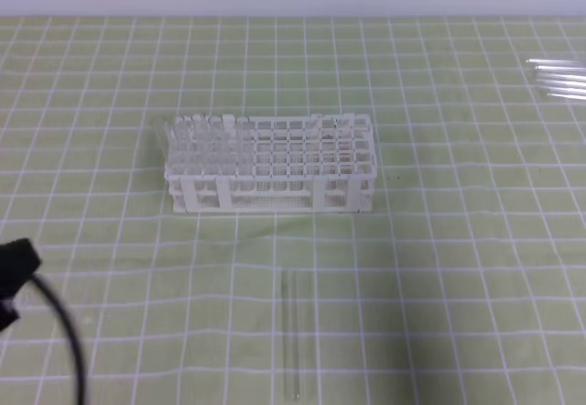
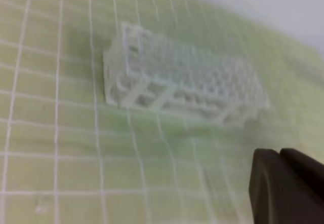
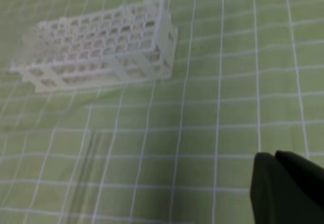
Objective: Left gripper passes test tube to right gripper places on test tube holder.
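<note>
White test tube holder point(image 1: 271, 164): clear tubes point(image 1: 192, 135) at left end

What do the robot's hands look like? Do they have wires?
Very little shows. A black finger of the left gripper fills the corner of its camera, and the right gripper looks the same: dark, blocky, smooth. In the high view, a black part trails a curving black cable.

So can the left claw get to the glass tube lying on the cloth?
Probably yes. The test tube lies alone in front of the test tube holder, and nothing stands between it and the left gripper.
</note>
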Controlling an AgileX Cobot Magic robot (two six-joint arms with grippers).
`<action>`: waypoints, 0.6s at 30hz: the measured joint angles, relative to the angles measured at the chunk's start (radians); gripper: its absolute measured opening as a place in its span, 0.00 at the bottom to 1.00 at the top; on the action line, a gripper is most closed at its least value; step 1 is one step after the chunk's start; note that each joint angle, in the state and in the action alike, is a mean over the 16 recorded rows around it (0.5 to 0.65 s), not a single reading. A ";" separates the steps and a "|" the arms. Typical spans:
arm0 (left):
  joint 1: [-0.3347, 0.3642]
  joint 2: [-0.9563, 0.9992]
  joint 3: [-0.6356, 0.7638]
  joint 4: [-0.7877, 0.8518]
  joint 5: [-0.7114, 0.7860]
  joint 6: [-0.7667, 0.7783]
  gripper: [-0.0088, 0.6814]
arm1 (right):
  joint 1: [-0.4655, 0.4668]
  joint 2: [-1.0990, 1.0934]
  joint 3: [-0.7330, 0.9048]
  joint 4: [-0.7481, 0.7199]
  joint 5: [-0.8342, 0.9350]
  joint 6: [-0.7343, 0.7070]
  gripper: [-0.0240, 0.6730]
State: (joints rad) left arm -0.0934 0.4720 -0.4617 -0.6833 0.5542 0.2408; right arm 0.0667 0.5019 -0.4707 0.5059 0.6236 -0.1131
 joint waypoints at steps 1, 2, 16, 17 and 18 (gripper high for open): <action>0.000 0.036 -0.023 0.002 0.030 0.010 0.01 | 0.000 0.027 -0.019 -0.008 0.026 0.000 0.01; -0.001 0.071 -0.045 0.006 0.057 0.018 0.01 | 0.000 0.053 -0.036 -0.014 0.050 0.000 0.01; -0.178 0.425 -0.182 0.040 0.164 -0.022 0.01 | 0.001 0.277 -0.115 -0.037 0.162 -0.009 0.01; -0.207 0.448 -0.190 0.057 0.157 -0.046 0.01 | 0.002 0.283 -0.115 -0.037 0.161 -0.011 0.01; -0.236 0.472 -0.197 0.071 0.151 -0.067 0.01 | 0.002 0.288 -0.115 -0.037 0.160 -0.013 0.01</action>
State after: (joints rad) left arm -0.3289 0.9438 -0.6585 -0.6118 0.7052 0.1735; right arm 0.0683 0.7900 -0.5860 0.4689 0.7837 -0.1258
